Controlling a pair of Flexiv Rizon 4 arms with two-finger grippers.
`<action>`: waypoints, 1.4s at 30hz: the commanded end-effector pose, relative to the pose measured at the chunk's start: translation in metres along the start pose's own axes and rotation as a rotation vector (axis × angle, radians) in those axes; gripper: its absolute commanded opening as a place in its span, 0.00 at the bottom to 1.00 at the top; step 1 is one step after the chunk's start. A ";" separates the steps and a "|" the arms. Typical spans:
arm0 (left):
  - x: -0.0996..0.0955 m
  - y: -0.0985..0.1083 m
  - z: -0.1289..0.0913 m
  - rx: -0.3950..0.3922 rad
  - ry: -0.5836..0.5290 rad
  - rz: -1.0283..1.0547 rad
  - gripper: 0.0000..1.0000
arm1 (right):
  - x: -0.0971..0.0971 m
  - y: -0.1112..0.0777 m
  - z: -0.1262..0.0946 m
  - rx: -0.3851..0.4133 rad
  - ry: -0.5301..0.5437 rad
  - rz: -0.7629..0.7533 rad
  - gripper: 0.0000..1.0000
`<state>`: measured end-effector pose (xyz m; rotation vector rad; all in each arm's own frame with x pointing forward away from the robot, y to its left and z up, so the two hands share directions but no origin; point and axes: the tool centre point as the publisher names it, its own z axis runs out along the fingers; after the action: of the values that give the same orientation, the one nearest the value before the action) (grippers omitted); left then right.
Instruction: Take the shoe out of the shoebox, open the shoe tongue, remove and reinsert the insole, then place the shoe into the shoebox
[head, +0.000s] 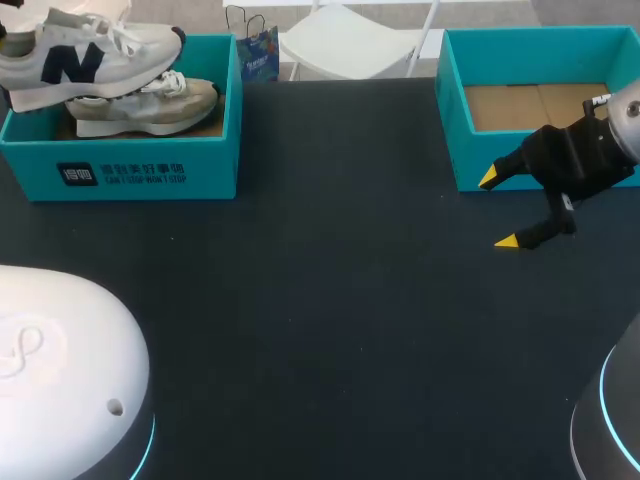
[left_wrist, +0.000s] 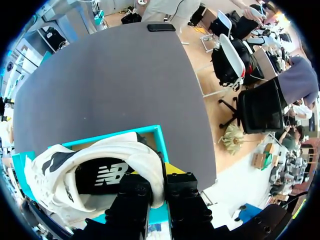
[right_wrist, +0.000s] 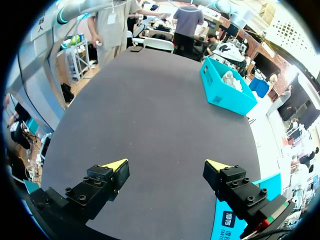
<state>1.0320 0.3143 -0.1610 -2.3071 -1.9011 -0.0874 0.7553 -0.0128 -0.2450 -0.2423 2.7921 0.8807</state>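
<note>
A white shoe with a navy letter (head: 80, 55) hangs over the left teal shoebox (head: 150, 165), its sole just above a second, beige shoe (head: 150, 105) lying inside. In the left wrist view my left gripper (left_wrist: 159, 175) is shut on the white shoe (left_wrist: 100, 165) at its heel collar, with the shoebox rim (left_wrist: 155, 132) below. My right gripper (head: 505, 210) stands open and holds nothing, well above the table in front of the other teal box (head: 455, 110). In its own view the right gripper (right_wrist: 167, 165) shows only dark tabletop between its fingers.
The right teal box shows a bare cardboard bottom (head: 540, 105). A white robot base (head: 60, 370) fills the front left corner and another base (head: 610, 420) the front right. The dark table (head: 330, 280) lies between them.
</note>
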 end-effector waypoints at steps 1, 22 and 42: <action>-0.008 -0.009 -0.007 -0.021 -0.010 -0.009 0.00 | -0.001 0.000 0.001 0.003 0.001 0.000 1.00; -0.169 -0.103 -0.041 0.015 0.026 -0.047 0.00 | -0.001 0.000 0.001 0.003 0.001 0.000 1.00; -0.205 -0.123 -0.041 0.043 -0.031 0.073 0.00 | -0.001 0.000 0.001 0.003 0.001 0.000 1.00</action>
<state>0.8741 0.1308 -0.1420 -2.3572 -1.8128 -0.0006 0.7553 -0.0128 -0.2450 -0.2421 2.7921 0.8807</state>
